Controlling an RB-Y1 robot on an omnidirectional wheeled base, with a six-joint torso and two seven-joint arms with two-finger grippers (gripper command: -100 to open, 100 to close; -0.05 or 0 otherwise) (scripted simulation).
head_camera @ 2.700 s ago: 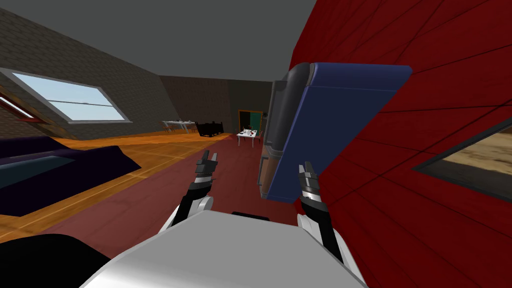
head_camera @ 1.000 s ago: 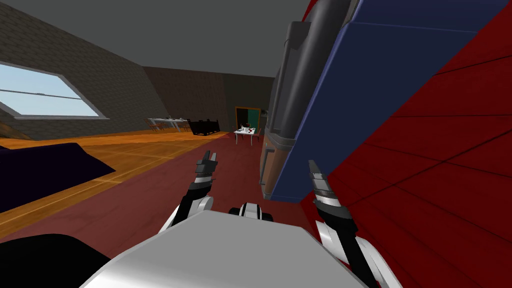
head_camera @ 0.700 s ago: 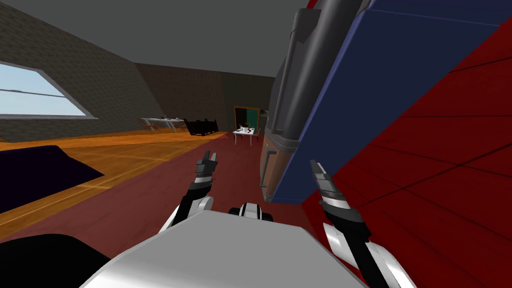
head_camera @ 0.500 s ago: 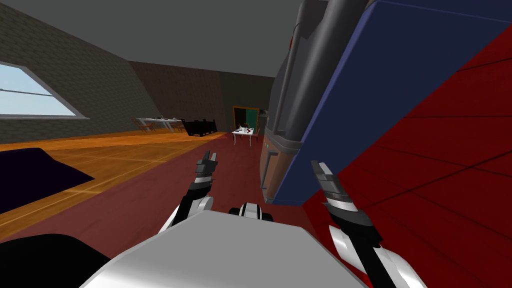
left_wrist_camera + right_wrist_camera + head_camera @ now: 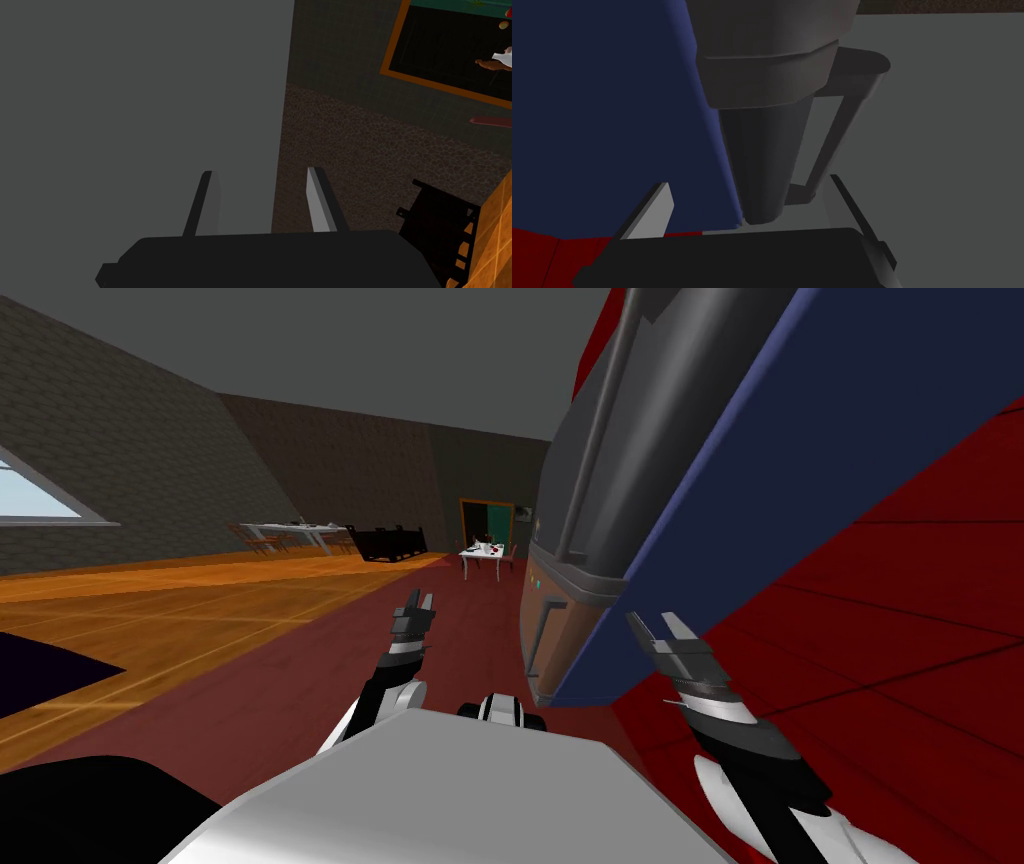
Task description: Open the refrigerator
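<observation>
The refrigerator (image 5: 800, 488) stands tall at my right against a red wall. It has a blue side, a dark grey upper door (image 5: 600, 508) with a long thin handle (image 5: 595, 438), and a brown lower door (image 5: 562, 653) with a short handle (image 5: 538, 643). My right gripper (image 5: 655, 623) is open beside the blue side's low front corner, not touching it. In the right wrist view the right gripper (image 5: 747, 197) looks up along the grey door's edge (image 5: 762, 150), with the handle bar (image 5: 837, 130) rising by one finger. My left gripper (image 5: 415, 603) is held forward, open and empty (image 5: 262, 190).
The red wall (image 5: 900, 638) runs close along my right. A dark red floor strip (image 5: 300, 688) leads ahead beside wooden flooring (image 5: 150, 598). Far off stand a small white table (image 5: 485, 556) and dark furniture (image 5: 385, 543). A corner of dark raised furniture (image 5: 40, 673) lies at the left.
I have moved closer to the refrigerator, which now looms larger and higher. My right arm has swung out to the right along its blue side. The left arm has kept its pose.
</observation>
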